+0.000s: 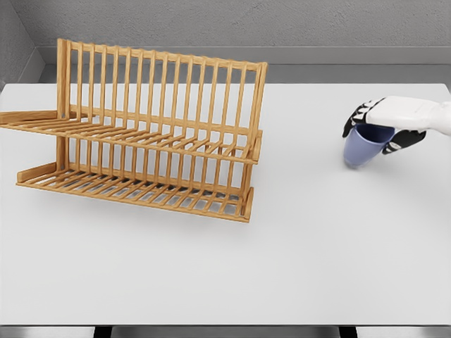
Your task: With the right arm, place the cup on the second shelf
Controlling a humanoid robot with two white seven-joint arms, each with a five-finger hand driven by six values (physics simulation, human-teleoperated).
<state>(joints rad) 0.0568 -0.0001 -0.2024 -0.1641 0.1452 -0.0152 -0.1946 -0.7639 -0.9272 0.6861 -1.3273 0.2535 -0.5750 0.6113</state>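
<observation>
Nearest the camera runs the front edge of the flat white table, with two dark supports visible beneath that edge; the near half of the surface is plain and unmarked.

At mid-depth on the right, the right hand, white-backed with black fingers, comes in from the right edge on a white forearm; its fingers are curled around the rim of the pale lavender-blue plastic cup, holding it from above; the cup is tilted, its base pointing down and left; whether the base touches the table cannot be told. The cup is well apart from the rack, to its right.

At mid-depth on the left stands the two-tier slatted wooden dish rack, light orange-brown; a lower shelf of slats rests on the table, a second shelf of slats sits above it, and a row of upright bars rises behind; its left end runs out near the picture edge.

No brand, label or writing is legible on any item.

Beyond the table's far edge: a grey floor strip and a grey textured wall.
</observation>
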